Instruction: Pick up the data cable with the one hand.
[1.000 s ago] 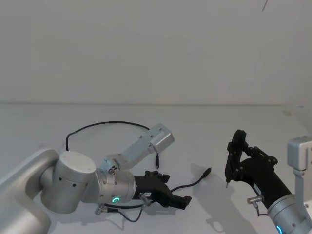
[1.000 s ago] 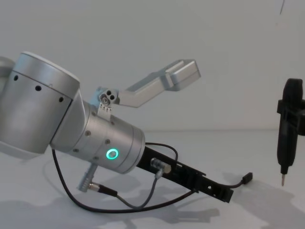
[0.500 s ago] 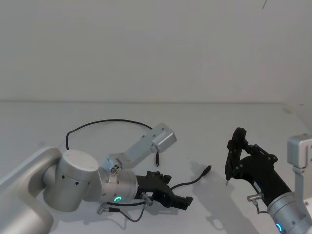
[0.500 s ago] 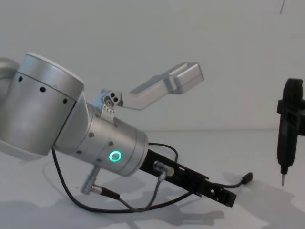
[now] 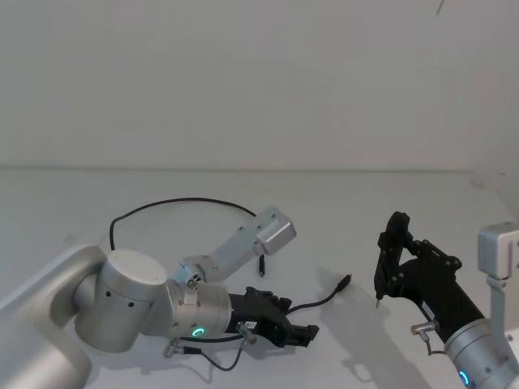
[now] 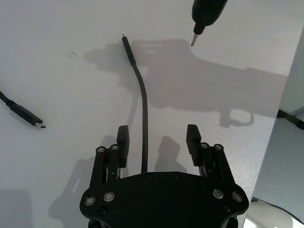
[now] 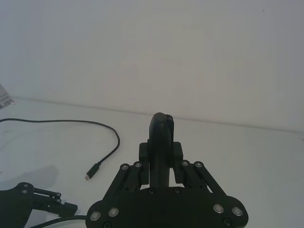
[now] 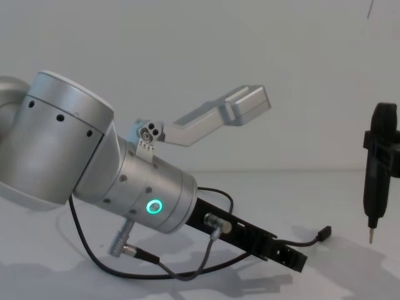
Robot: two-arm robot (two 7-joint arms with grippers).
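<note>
Head view: left gripper (image 5: 304,332) low over the table (image 5: 405,194), right gripper (image 5: 394,267) parked at right.
Left wrist view: fingers (image 6: 122,142) spread wide, holding nothing, straddling the cable (image 6: 142,104).
Right wrist view: right gripper clamped on a black tool (image 7: 161,128).
Chest view: plug (image 8: 323,234) lying free on the table. Probably light and limp; best pinched just behind the plug.

surface: white table (image 5: 422,219) | on it: data cable (image 6: 145,118); black

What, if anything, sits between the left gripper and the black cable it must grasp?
Nothing visible. The open left gripper has a finger on either side of the cable lying on the table. The right gripper, holding a pointed tool, hangs clear beyond the plug.
</note>
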